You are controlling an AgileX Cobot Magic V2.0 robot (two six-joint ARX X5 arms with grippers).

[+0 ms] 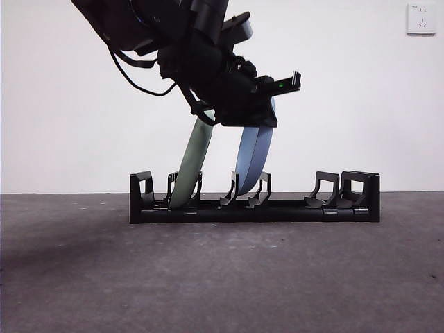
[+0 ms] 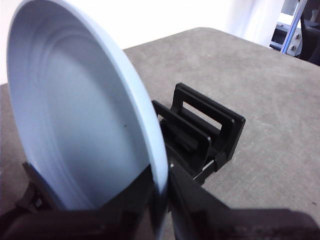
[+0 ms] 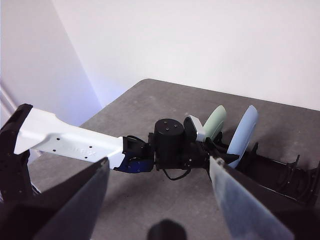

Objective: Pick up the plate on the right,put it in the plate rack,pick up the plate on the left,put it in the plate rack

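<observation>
The black plate rack [image 1: 361,202] stretches across the table. A pale green plate [image 1: 193,163] leans in a slot near one end. A light blue plate [image 1: 253,161] stands tilted in a middle slot, its lower edge between the dividers. My left gripper [image 1: 261,119] comes down from above and is shut on the blue plate's upper rim. Its wrist view shows the blue plate [image 2: 75,115] filling the picture, the rim pinched in the left gripper [image 2: 161,200], and the rack [image 2: 210,130] beyond. My right gripper [image 3: 159,164] hangs open and high, away from the rack [image 3: 280,175].
Several slots at the far end of the rack, beside the blue plate [image 3: 245,131], stand free. The left arm's white link [image 3: 75,142] reaches across the table towards the blue plate. A wall socket [image 1: 421,19] sits high on the back wall.
</observation>
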